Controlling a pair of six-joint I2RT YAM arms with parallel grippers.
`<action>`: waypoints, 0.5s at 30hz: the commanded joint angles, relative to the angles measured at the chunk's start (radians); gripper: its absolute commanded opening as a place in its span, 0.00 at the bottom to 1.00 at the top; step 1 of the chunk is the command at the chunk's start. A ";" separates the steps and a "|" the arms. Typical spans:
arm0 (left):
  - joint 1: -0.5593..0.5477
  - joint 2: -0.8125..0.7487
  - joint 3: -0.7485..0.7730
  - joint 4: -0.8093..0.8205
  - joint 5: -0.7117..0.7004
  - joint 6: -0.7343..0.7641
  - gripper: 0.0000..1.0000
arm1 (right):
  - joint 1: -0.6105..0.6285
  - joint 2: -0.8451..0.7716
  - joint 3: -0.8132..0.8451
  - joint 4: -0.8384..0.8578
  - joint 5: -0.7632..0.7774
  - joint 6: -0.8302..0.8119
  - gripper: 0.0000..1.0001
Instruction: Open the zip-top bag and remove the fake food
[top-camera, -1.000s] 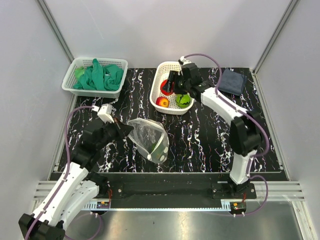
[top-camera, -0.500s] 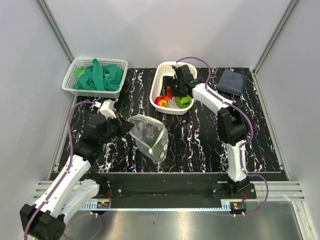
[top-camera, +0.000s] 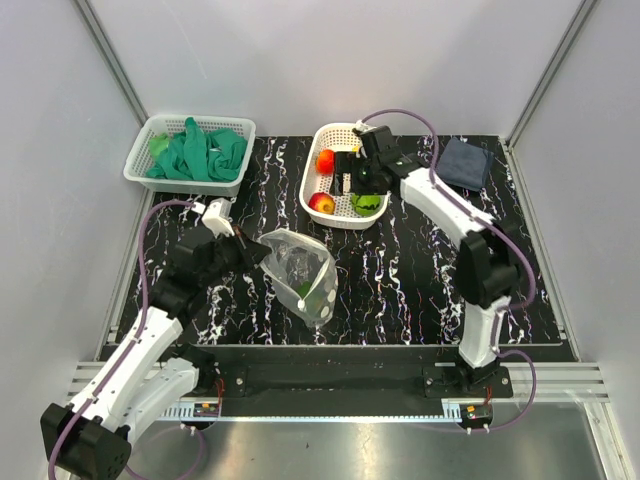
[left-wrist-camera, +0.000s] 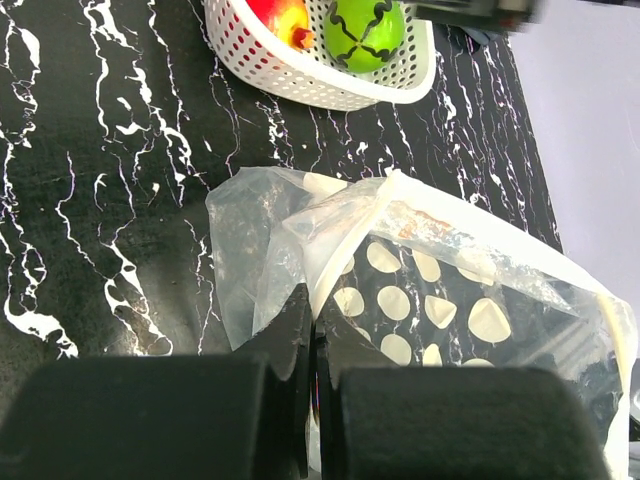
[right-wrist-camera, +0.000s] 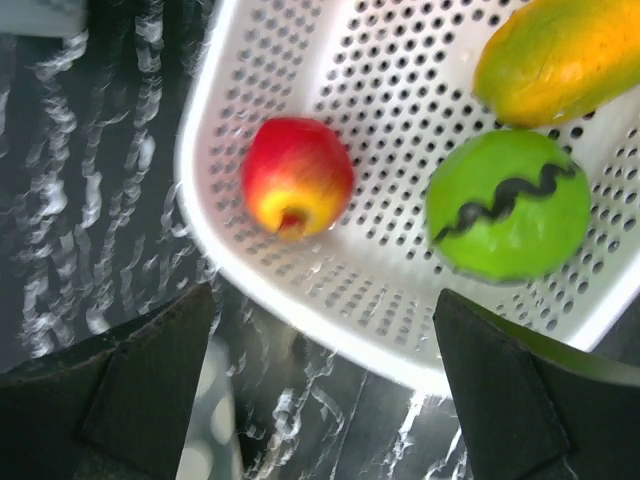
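- The zip-top bag (top-camera: 300, 272) lies in the middle of the top view on the black table (top-camera: 420, 285).
- Something green (top-camera: 322, 297) sits inside it.
- The left gripper (left-wrist-camera: 312, 305) pinches the bag's edge tight.
- Other fake food (top-camera: 323, 203) sits in the white basket (top-camera: 312, 168), higher up: a red apple (right-wrist-camera: 297, 177) and a green fruit (right-wrist-camera: 507, 205).
- The right gripper (right-wrist-camera: 322, 300) hangs over the basket, fingers wide apart and empty.
- I think the job now is taking food out. Next, the right gripper should reach into the bag.
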 joint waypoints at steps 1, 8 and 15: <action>0.001 -0.020 0.053 0.060 0.026 -0.006 0.00 | 0.051 -0.268 -0.089 -0.024 -0.083 0.018 0.97; 0.002 -0.016 0.084 0.065 0.038 -0.012 0.00 | 0.266 -0.463 -0.161 -0.122 -0.068 0.013 0.89; 0.002 0.010 0.086 0.088 0.044 -0.012 0.00 | 0.435 -0.474 -0.123 -0.154 -0.048 0.159 0.59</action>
